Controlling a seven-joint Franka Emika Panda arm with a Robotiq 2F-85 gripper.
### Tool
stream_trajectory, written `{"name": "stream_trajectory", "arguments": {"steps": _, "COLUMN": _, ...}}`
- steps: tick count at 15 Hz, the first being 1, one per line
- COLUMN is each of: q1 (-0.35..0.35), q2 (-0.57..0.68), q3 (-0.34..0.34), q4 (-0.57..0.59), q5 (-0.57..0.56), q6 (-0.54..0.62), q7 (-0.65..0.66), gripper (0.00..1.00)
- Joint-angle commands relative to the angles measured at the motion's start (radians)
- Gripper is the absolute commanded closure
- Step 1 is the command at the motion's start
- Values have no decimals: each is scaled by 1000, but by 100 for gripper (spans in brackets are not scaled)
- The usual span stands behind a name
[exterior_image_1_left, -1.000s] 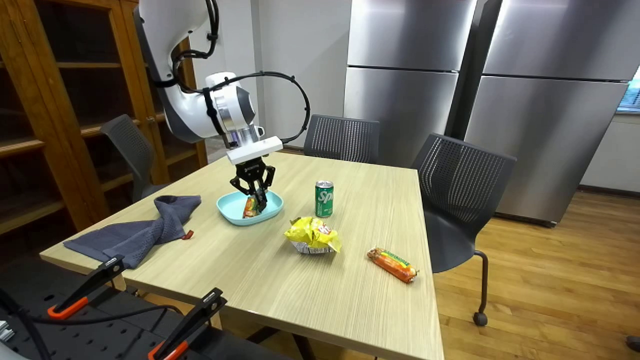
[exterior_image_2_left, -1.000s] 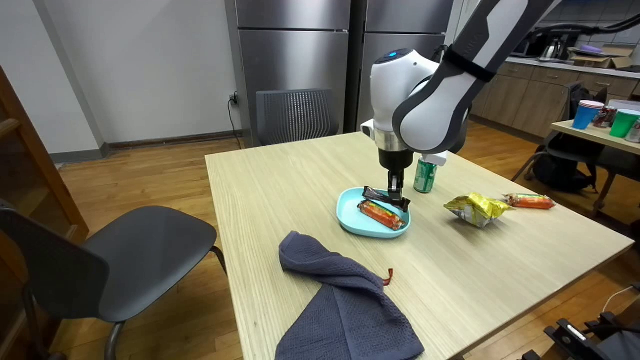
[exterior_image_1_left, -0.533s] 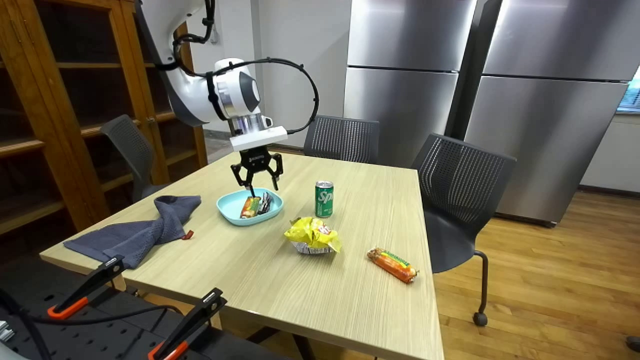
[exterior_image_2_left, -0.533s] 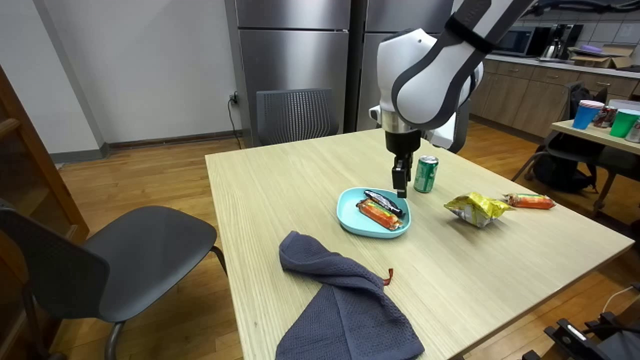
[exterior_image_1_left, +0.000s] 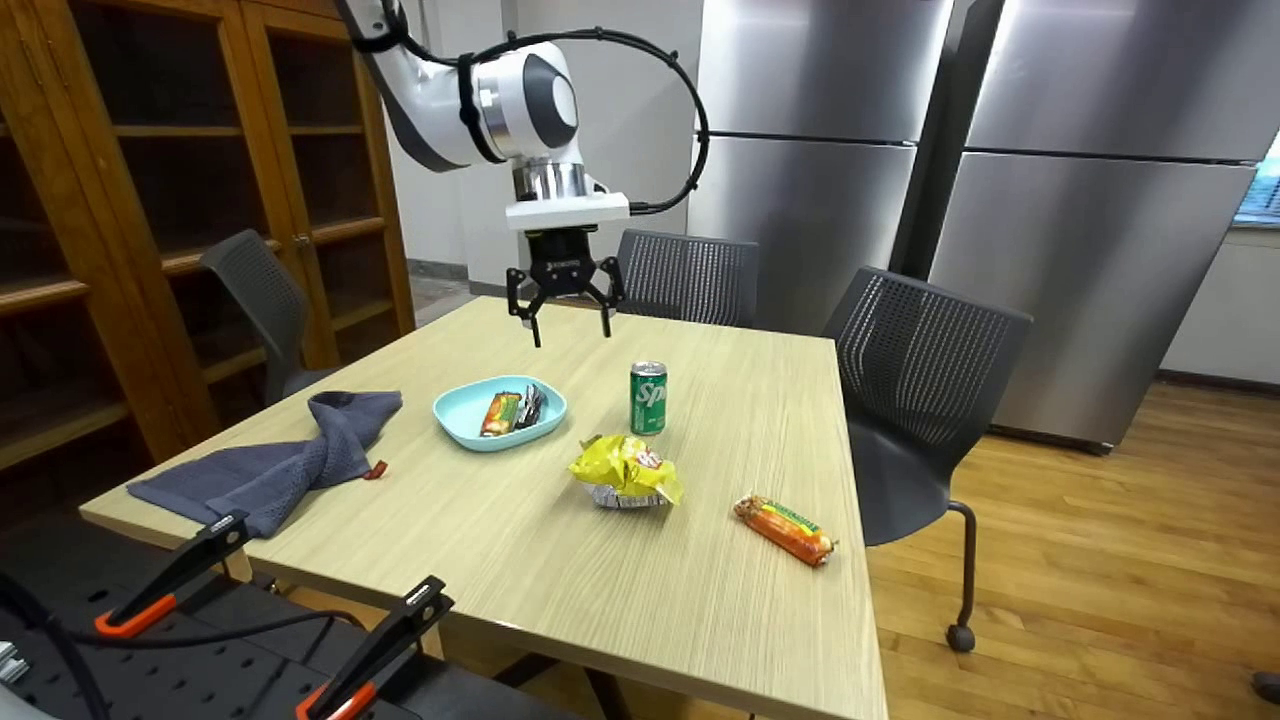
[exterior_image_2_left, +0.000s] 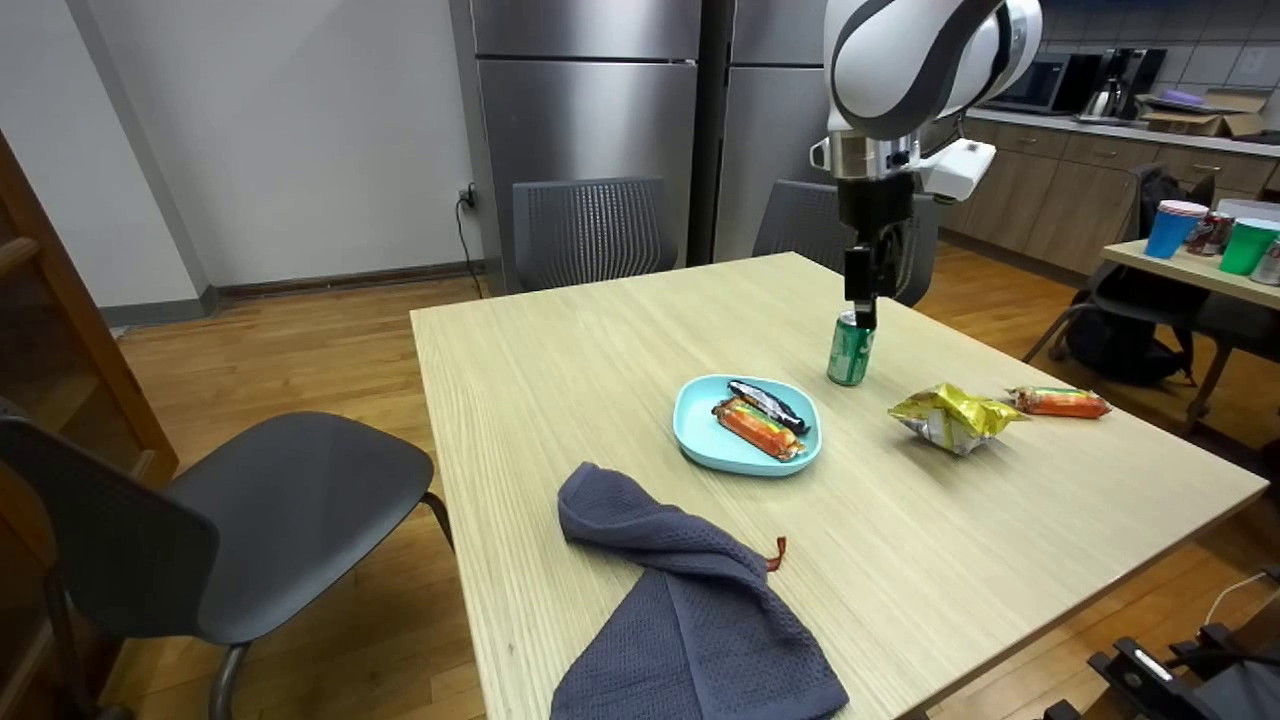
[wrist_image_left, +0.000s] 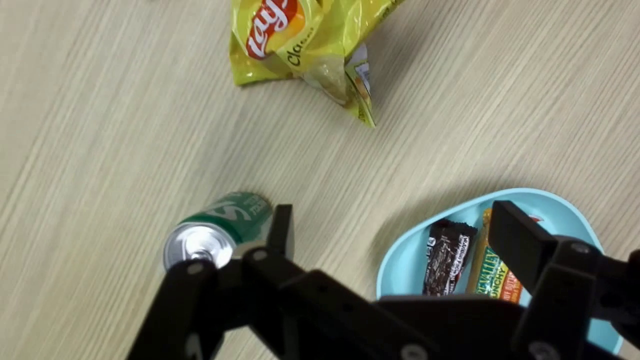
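Observation:
My gripper (exterior_image_1_left: 572, 340) hangs above the table with its jaws wide apart and nothing between them. In the wrist view, one of its fingers (wrist_image_left: 282, 225) overlaps the green Sprite can (wrist_image_left: 235, 215), and the other overlaps the light-blue plate (wrist_image_left: 407, 260). That can (exterior_image_1_left: 648, 400) stands upright beside the plate. On the plate lie a dark-wrapped bar (exterior_image_2_left: 768, 404) and an orange-and-green granola bar (exterior_image_2_left: 757, 428), side by side. A yellow Lay's bag (wrist_image_left: 320, 45) rests on the table past the can. In an exterior view the fingertips appear just over the can (exterior_image_2_left: 849, 355), seemingly not touching it.
Another orange bar (exterior_image_1_left: 785, 530) lies near the table's edge. A crumpled grey-blue towel (exterior_image_2_left: 690, 600) with a red tag is on the tabletop. Chairs (exterior_image_1_left: 925, 400) stand around the table (exterior_image_1_left: 560, 580). Black clamps (exterior_image_1_left: 375, 650) sit at the near side.
The gripper was down in the plate at the dark bar. It opened, leaving that bar beside the orange one, then rose and moved toward the can's side.

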Motion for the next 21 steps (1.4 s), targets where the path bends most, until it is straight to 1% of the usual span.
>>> {"name": "stream_trajectory", "arguments": {"steps": 1, "q1": -53, "q2": -41, "q3": 3, "q4": 11, "q5": 35, "q6": -73, "q7": -71, "gripper": 0}}
{"name": "stream_trajectory", "arguments": {"steps": 3, "q1": -78, "q2": -43, "q3": -5, "q4": 17, "q5": 19, "q6": -75, "q7": -118, "gripper": 0}}
{"name": "stream_trajectory", "arguments": {"steps": 6, "q1": -116, "q2": -43, "q3": -25, "q4": 17, "q5": 4, "q6": -46, "q7": -187, "gripper": 0}}
{"name": "stream_trajectory", "arguments": {"steps": 9, "q1": -159, "q2": -37, "q3": -43, "q4": 21, "q5": 18, "q6": -29, "q7": -259, "gripper": 0}}
{"name": "stream_trajectory", "arguments": {"steps": 12, "q1": -192, "q2": -16, "q3": -65, "q4": 46, "q5": 32, "q6": -40, "q7": -279, "gripper": 0}}
{"name": "stream_trajectory", "arguments": {"steps": 13, "q1": -191, "q2": -1, "q3": -80, "q4": 63, "q5": 28, "q6": -48, "q7": -247, "gripper": 0}}
{"name": "stream_trajectory", "arguments": {"steps": 14, "q1": -177, "q2": -21, "q3": -75, "q4": 26, "q5": 13, "q6": -33, "q7": -244, "gripper": 0}}
{"name": "stream_trajectory", "arguments": {"steps": 21, "q1": -174, "q2": -13, "q3": -80, "q4": 27, "q5": 11, "q6": -33, "q7": -242, "gripper": 0}}
